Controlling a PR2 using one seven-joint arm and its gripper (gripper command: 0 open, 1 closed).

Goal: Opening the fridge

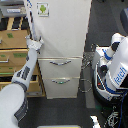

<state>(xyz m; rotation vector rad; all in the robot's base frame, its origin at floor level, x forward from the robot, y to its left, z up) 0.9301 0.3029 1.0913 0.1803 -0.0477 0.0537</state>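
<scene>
Exterior view. The pincer (38, 42) sits at the left edge of the fridge (62, 30), where the big upper door meets the opening; whether its fingers are spread or closed on the door edge cannot be told at this resolution. The arm (22, 75) runs down and to the view's left from the pincer, widening to a grey-and-white shoulder at the bottom corner. The fridge stands directly to the view's right of the pincer — tall and white. Above the pincer, near the door's top, is a green-and-white sticker (43, 9). Below and to the right lie two drawers (61, 72), each with a curved silver handle. To the left of the pincer stands a tan cabinet (14, 42). Far to the right is a white-and-blue robot body (114, 67) with dark cables beside it.
</scene>
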